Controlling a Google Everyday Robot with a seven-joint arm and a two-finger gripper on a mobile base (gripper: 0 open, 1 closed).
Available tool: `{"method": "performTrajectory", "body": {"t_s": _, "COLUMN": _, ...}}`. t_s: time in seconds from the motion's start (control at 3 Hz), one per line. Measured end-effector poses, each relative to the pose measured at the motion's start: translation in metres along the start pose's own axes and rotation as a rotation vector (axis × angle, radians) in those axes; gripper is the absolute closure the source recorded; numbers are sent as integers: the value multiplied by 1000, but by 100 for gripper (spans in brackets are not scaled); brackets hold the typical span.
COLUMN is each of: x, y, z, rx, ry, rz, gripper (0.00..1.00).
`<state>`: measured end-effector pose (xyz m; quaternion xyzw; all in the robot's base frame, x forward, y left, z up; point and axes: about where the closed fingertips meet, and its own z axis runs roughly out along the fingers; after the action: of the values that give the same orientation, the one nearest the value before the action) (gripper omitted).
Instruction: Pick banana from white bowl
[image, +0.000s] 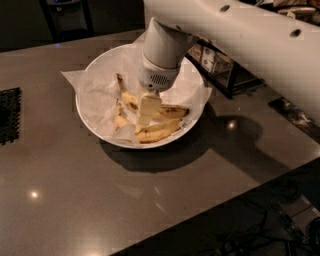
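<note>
The white bowl (95, 117) stands on the grey table, lined with crinkled white paper. In it lies the banana (131, 100), long and yellow with brown bruising; its dark-tipped stem (120, 81) points to the back left. A shorter yellow banana (159, 131) lies in front of it near the bowl's front rim. My gripper (148, 112) hangs from the white arm, down inside the bowl, right over the middle of the banana and hiding part of it. I cannot tell whether it touches the banana.
A black wire rack (222, 70) with boxes stands behind the bowl on the right. A black mesh mat (9, 116) lies at the left edge. A dark flat object (295, 114) lies at the right. The table's front edge runs diagonally at lower right, with cables (260, 230) below.
</note>
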<state>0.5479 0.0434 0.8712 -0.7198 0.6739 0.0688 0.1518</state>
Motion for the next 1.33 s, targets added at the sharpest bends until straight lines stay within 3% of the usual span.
{"method": "performTrajectory", "body": {"t_s": 0.67, "x": -1, "y": -13, "z": 10, "rx": 4, "ry": 2, "rz": 20, "gripper": 43}}
{"method": "performTrajectory", "body": {"t_s": 1.33, "x": 11, "y": -9, "z": 15, "rx": 19, "ry": 2, "rz": 78, "gripper": 44}}
